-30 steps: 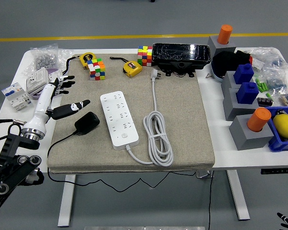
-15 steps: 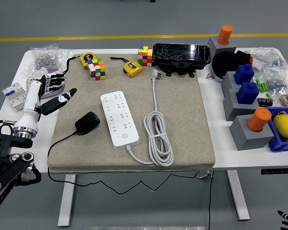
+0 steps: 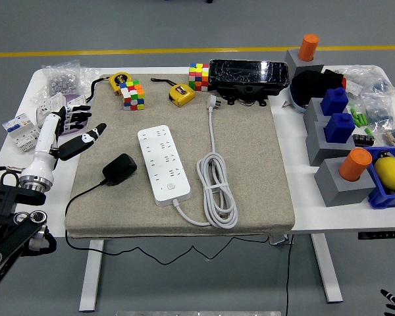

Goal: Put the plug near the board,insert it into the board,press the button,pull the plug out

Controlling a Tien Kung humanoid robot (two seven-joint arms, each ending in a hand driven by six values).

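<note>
A black plug adapter [image 3: 119,168] lies on the beige mat [image 3: 250,164], its black cable running off the mat's front left. The white power strip [image 3: 162,163] lies just right of it, with its round button [image 3: 172,189] near the front end. The strip's white cord is coiled [image 3: 216,191] to the right. My left hand [image 3: 71,129] hovers at the mat's left edge, up and left of the plug, fingers spread and holding nothing. Only the fingertips of the right hand are in view, at the bottom right corner.
Two colour cubes [image 3: 133,95] [image 3: 198,76], two yellow tape measures [image 3: 182,94] and a black box [image 3: 249,76] sit at the mat's far edge. White sockets and bags [image 3: 52,99] lie left of my hand. Grey and blue blocks with orange cylinders [image 3: 345,168] stand at right.
My left hand has drawn back slightly leftward at the mat's left edge. In the last half second it barely moved. The plug has not moved.
</note>
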